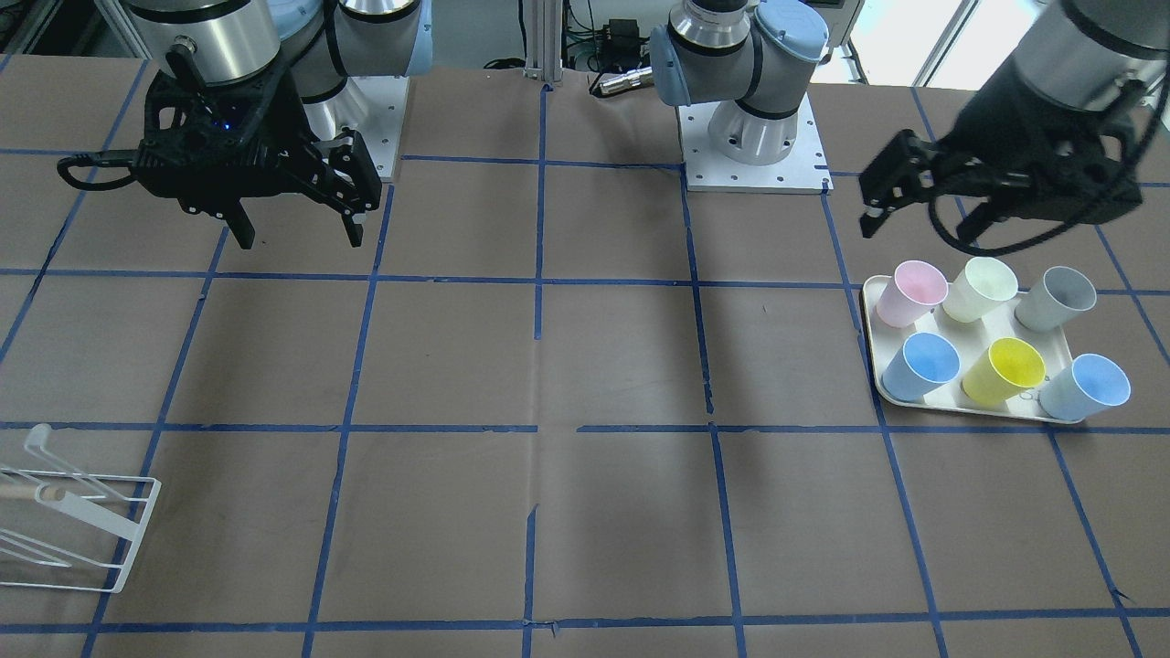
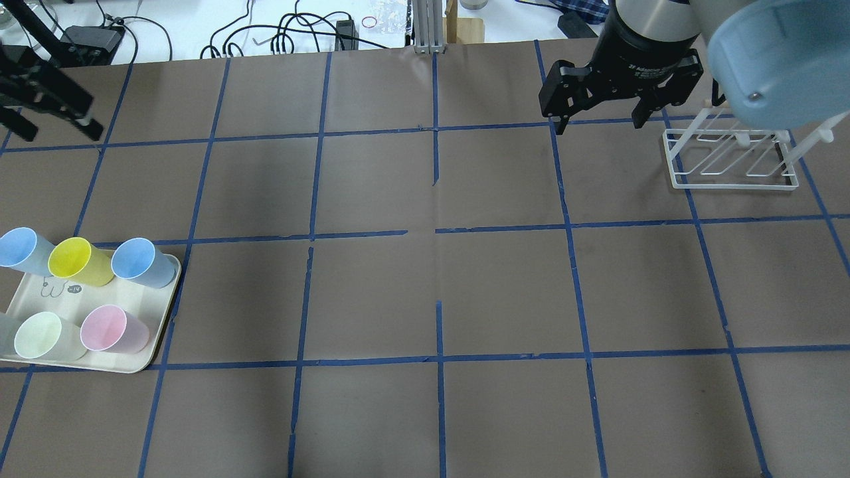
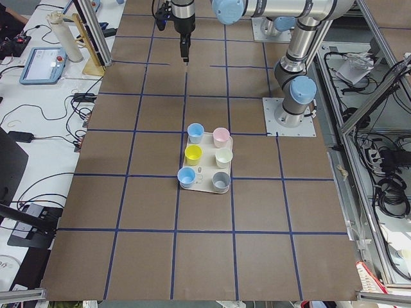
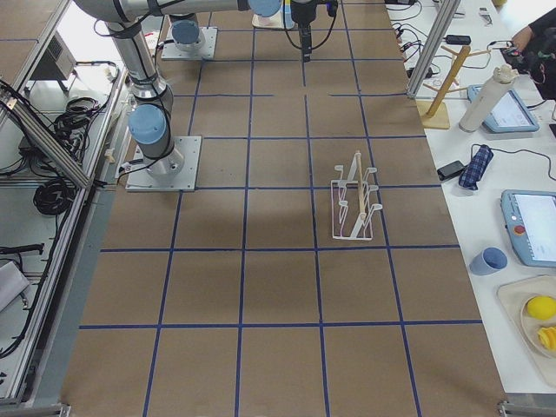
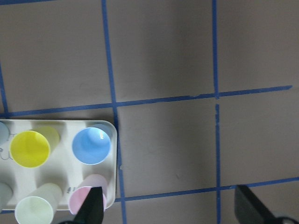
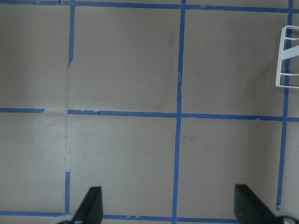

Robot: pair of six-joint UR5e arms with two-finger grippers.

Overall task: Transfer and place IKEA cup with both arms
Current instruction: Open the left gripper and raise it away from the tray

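Observation:
The IKEA cup (image 1: 1056,299) is a pale grey tumbler standing upright at a back corner of a cream tray (image 1: 873,366). It also shows in the exterior left view (image 3: 221,181) and as a sliver at the left edge of the overhead view (image 2: 3,328). My left gripper (image 1: 923,219) hangs open and empty above the table just behind the tray, also seen from overhead (image 2: 56,129) and in its wrist view (image 5: 170,207). My right gripper (image 1: 297,236) is open and empty at the far side, near the rack in the overhead view (image 2: 601,123).
The tray also holds a pink cup (image 1: 914,291), a cream-green cup (image 1: 980,288), a yellow cup (image 1: 1004,370) and two light-blue cups (image 1: 923,364). A white wire rack (image 2: 730,166) stands on the robot's right side. Blue tape lines grid the brown table.

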